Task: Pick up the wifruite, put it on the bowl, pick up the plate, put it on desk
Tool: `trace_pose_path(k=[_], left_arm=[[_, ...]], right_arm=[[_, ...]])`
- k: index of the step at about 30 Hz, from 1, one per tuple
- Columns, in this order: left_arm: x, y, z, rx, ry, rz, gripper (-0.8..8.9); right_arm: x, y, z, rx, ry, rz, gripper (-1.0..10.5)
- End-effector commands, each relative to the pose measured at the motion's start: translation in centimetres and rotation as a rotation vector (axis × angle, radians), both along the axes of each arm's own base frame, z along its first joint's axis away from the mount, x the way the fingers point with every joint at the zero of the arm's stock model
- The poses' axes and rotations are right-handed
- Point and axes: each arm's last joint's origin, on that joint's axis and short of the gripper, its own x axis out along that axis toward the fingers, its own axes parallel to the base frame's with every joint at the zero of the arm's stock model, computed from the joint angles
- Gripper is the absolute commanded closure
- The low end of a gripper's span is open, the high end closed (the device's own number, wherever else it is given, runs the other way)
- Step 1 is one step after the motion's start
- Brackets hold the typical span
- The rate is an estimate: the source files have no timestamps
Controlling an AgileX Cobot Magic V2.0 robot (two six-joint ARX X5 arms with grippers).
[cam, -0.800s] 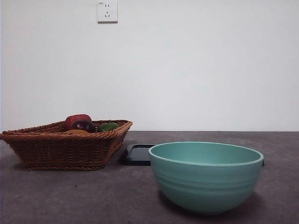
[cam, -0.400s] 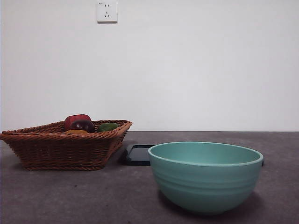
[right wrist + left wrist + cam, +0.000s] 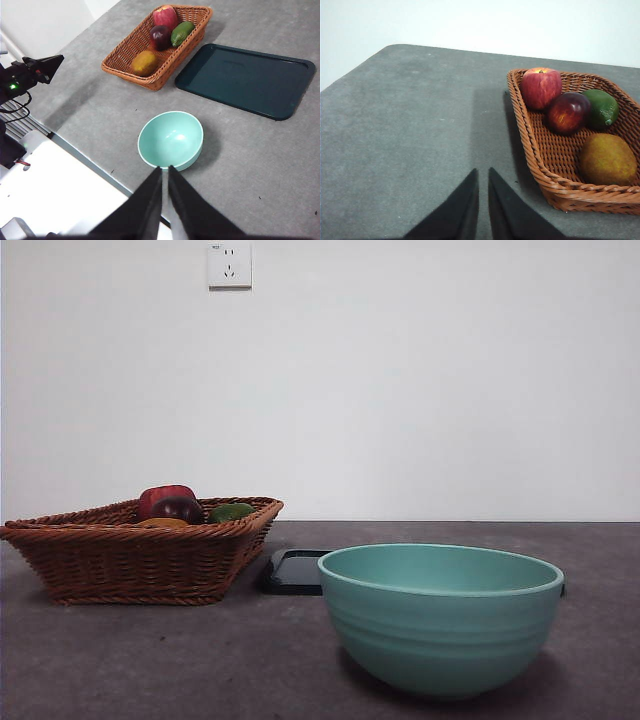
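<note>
Front view: the teal bowl point(image 3: 441, 618) is sitting empty on the table point(image 3: 150, 660), beside a wicker basket point(image 3: 140, 550) and a dark tray point(image 3: 295, 572).

Left wrist view: the left hand point(image 3: 483, 175), jaws together, is hovering beside the basket; the wifruite point(image 3: 607, 159) is lying inside it, near the dark red fruit point(image 3: 568, 112).

Right wrist view: the right hand point(image 3: 164, 172), jaws together, is hanging high above the bowl.

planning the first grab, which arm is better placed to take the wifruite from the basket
Left, probably. The left gripper hangs close beside the basket holding the wifruite; the right gripper is above the bowl.
</note>
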Motion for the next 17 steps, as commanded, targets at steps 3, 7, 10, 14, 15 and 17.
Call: trace_pose_path(k=[3, 7, 10, 14, 15, 17], left_arm=[[0.1, 0.0, -0.7, 0.001, 0.024, 0.004, 7.86], [0.1, 0.0, -0.7, 0.002, 0.024, 0.004, 7.86], [0.1, 0.0, -0.7, 0.001, 0.024, 0.004, 7.86], [0.1, 0.0, -0.7, 0.002, 0.024, 0.005, 7.86], [0.1, 0.0, -0.7, 0.001, 0.024, 0.004, 7.86], [0.1, 0.0, -0.7, 0.002, 0.024, 0.004, 7.86]], right_arm=[[0.4, 0.3, 0.1, 0.021, -0.026, -0.021, 9.3], [1.8, 1.0, -1.2, 0.015, -0.053, -0.118, 9.3], [3.3, 1.5, -2.8, -0.041, -0.142, -0.170, 9.3], [6.4, 2.0, -6.1, -0.115, -0.414, -0.257, 9.3], [7.2, 2.0, -7.3, -0.130, -0.474, -0.286, 9.3], [8.3, 1.8, -9.8, -0.150, -0.561, -0.345, 9.3]])
